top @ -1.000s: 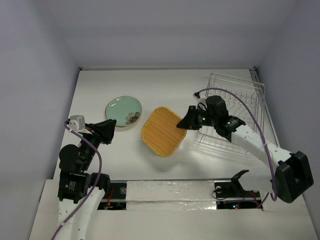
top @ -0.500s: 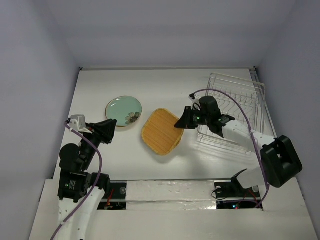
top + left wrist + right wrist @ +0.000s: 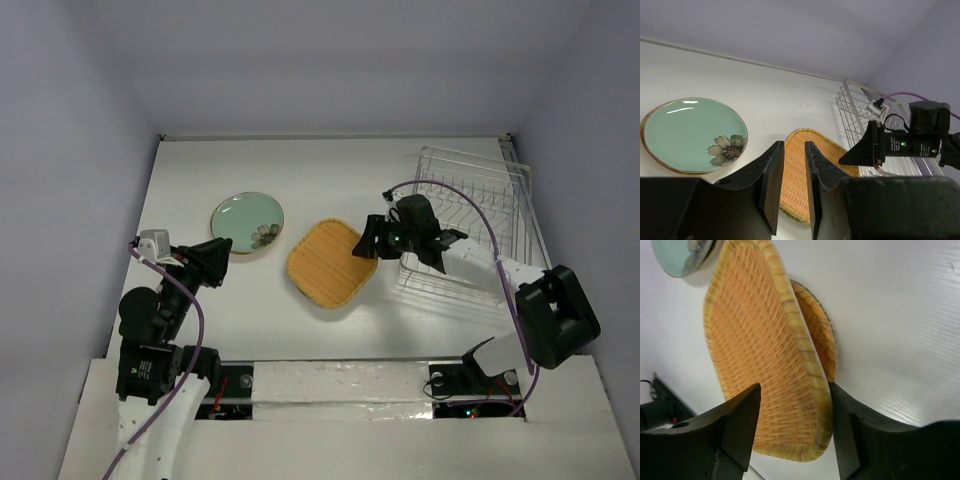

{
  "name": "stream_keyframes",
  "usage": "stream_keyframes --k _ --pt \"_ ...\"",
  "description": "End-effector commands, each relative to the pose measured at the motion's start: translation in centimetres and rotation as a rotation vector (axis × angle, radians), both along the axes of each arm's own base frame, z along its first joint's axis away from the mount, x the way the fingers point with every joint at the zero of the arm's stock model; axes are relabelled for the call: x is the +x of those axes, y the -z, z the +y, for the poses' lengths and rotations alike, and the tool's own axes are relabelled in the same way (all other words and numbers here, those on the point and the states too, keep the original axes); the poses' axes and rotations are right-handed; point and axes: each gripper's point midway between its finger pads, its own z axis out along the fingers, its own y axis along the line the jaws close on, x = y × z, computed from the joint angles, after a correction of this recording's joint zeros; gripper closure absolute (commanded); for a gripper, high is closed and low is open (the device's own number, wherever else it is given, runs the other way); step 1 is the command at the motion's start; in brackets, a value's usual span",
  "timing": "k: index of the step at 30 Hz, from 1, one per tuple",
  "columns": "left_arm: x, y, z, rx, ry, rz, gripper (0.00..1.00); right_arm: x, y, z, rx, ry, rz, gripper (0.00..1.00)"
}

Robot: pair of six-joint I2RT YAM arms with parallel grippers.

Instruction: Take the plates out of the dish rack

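**Woven square plate lies on the surface, right tool open around its rim**

The white, faintly grained surface (image 3: 300, 170) carries everything. At its far right stands the rectangular silver wire dish rack (image 3: 480, 190), thin rods forming a grid with rows of upright tines.

Just left of the rack, near the middle of the surface, lies the orange-tan rounded-square plate (image 3: 328, 265). It has a tightly woven, basket-like texture and a thick coiled rim. The right wrist view shows it resting on top of an orange round woven plate (image 3: 820, 335) of the same ribbed weave, only an arc of which shows beyond the square one's edge.

Further left, apart from the woven pair, the mint-green round plate (image 3: 247, 222) lies flat. It is smooth and glossy with a thin tan edge, and a daisy-like flower is printed near its rim.

The right tool (image 3: 795, 390) sits at the square plate's rack-side edge. Its dark fingers are spread wide, one on each side of the rim, and the gap is far broader than the rim, so they are not clamping it.

The left tool (image 3: 793, 146) hovers near the front left, pointing toward the plates. Its two black fingers stand a narrow slit apart with nothing between them.
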Motion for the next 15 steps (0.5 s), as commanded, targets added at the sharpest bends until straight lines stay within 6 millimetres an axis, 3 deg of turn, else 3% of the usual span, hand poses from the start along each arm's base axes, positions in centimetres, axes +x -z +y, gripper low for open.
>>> stream_keyframes --k 1,5,8,13,15 --pt "0.2 -1.0 0.1 -0.009 -0.006 -0.032 0.79 0.8 -0.3 -1.3 -0.067 0.028 -0.042 0.38" --pt "0.2 -0.9 0.1 -0.01 -0.006 -0.03 0.79 0.6 -1.1 -1.3 -0.085 0.013 -0.059 0.21" --pt "0.2 -1.0 0.1 -0.01 -0.006 -0.032 0.79 -0.1 -2.1 -0.7 -0.097 -0.007 -0.077 0.15" --pt "0.2 -0.9 0.1 -0.01 -0.006 -0.03 0.79 -1.8 -4.3 0.9 -0.112 -0.044 -0.119 0.13" --pt "0.1 -1.0 0.1 -0.01 -0.007 -0.032 0.79 -2.1 -5.4 0.5 -0.115 -0.019 -0.142 0.13"
